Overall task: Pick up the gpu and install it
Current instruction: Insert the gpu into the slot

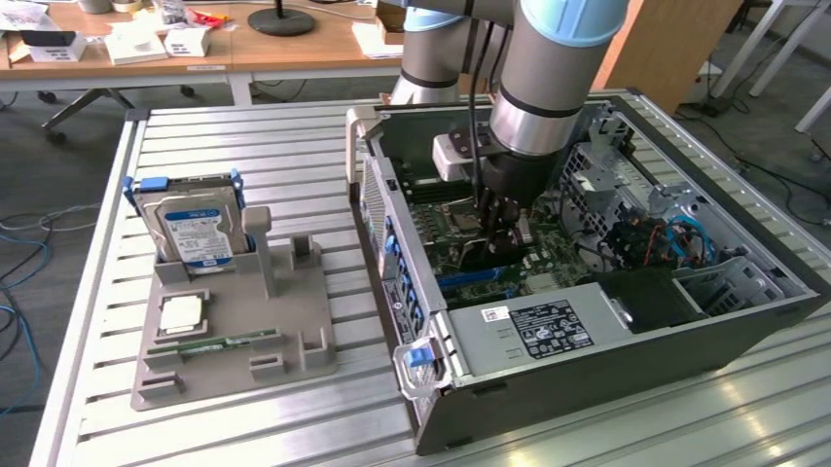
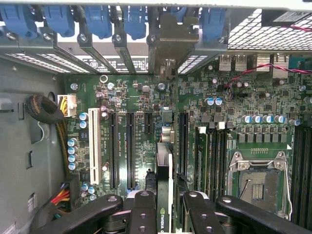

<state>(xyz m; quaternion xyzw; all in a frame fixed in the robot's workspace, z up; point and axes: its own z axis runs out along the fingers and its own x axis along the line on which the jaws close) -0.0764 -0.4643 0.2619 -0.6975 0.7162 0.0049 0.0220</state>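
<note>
Wrist view: the gripper (image 2: 165,202) was down inside the open computer case (image 1: 624,375), facing the motherboard (image 2: 126,97).
Grip: the jaws were partly closed and clamped on the graphics card (image 2: 165,168), one black finger (image 2: 145,207) on each flat face.
Card: it stood edge-on between the fingers and ran straight out ahead of them, with a logo showing on the edge nearest the gripper.
Card's far end: a metal bracket (image 2: 170,44) stood ahead of the gripper, against the row of blue clips (image 2: 97,22) at the case's rear wall.
Slots: long black expansion slots (image 2: 130,151) lay on the board just to either side of the card; whether the card's edge was seated in one could not be told.
Socket: the bare processor socket (image 2: 258,180) lay on the board off to one side of the gripper.
Exterior view: the arm reached straight down into the case, and the power supply (image 1: 539,326) lay near the gripper.
Outside the case: well apart from the gripper, a grey holder (image 1: 299,311) on the slatted table (image 1: 234,136) held an upright hard drive (image 1: 195,229) and a flat memory stick (image 1: 214,342).
</note>
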